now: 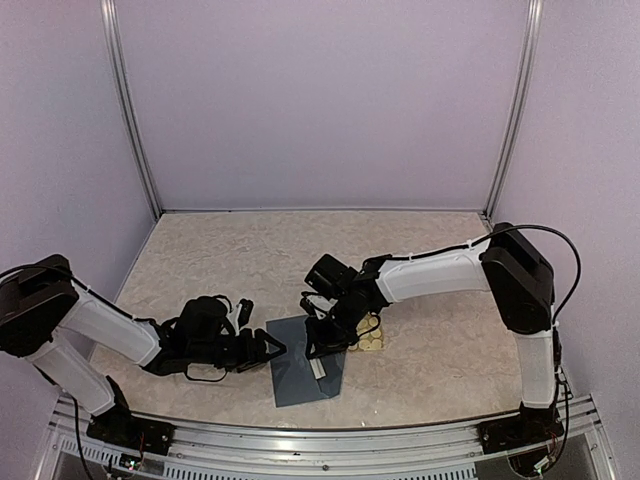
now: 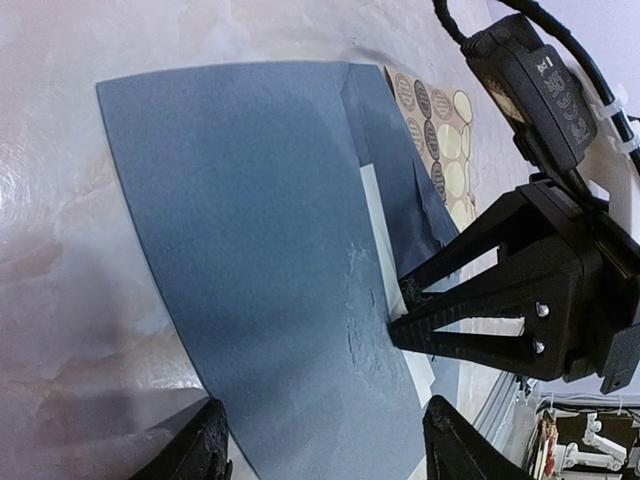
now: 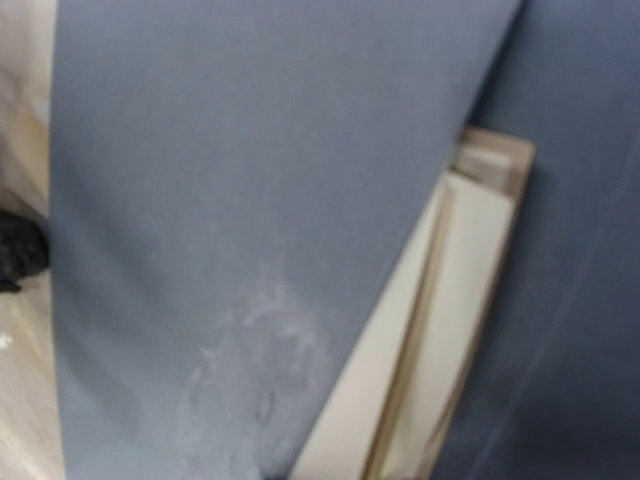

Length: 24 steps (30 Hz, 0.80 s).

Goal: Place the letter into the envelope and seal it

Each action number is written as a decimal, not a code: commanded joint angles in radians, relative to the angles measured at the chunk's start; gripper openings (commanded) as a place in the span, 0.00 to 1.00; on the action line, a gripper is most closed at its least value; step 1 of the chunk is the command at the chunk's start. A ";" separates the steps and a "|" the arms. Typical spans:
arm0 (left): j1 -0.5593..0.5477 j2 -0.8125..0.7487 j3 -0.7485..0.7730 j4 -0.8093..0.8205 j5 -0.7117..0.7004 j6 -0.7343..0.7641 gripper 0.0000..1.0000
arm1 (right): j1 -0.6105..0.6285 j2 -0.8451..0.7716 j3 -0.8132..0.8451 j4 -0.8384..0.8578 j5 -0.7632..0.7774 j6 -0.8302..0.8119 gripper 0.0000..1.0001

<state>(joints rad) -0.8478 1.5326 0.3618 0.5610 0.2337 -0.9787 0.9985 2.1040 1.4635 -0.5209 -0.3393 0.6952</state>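
- Top external view: the envelope (image 1: 295,375) lies flat on the worktop (image 1: 230,250), near the front edge and between the two arms.
- A narrow pale strip of the letter (image 1: 320,368) shows on the envelope's right part; the rest is covered.
- The left gripper (image 1: 272,347) sits low at the envelope's left edge, released, with its fingers spread.
- The right gripper (image 1: 322,345) points down onto the envelope's upper right part.
- A sticker sheet (image 1: 370,337) lies just right of the envelope, partly hidden by the right arm.
- Left wrist view: the left gripper's two fingertips stand well apart at the bottom of the frame, clamping nothing, and the envelope's near corner lies between them.
- The letter appears as a white strip between a large grey panel bearing a scuffed whitish patch and a darker grey panel beside it.
- The right gripper's fingertips converge to a narrow gap at the edge of the large panel. Whether they pinch paper or only press on it cannot be told.
- Right wrist view: the picture is close and blurred. The scuffed grey panel fills the left, a beige and white strip of the letter lies under its slanted edge, and grey envelope paper fills the right. The gripper's own fingers are not seen.
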 commanded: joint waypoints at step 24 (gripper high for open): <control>-0.026 0.048 0.161 -0.102 -0.011 0.091 0.45 | -0.182 -0.208 -0.288 0.227 -0.058 -0.028 0.35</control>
<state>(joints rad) -0.8635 1.5398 0.4969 0.4206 0.2050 -0.9100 0.8162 1.8664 1.1900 -0.3767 -0.3355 0.6762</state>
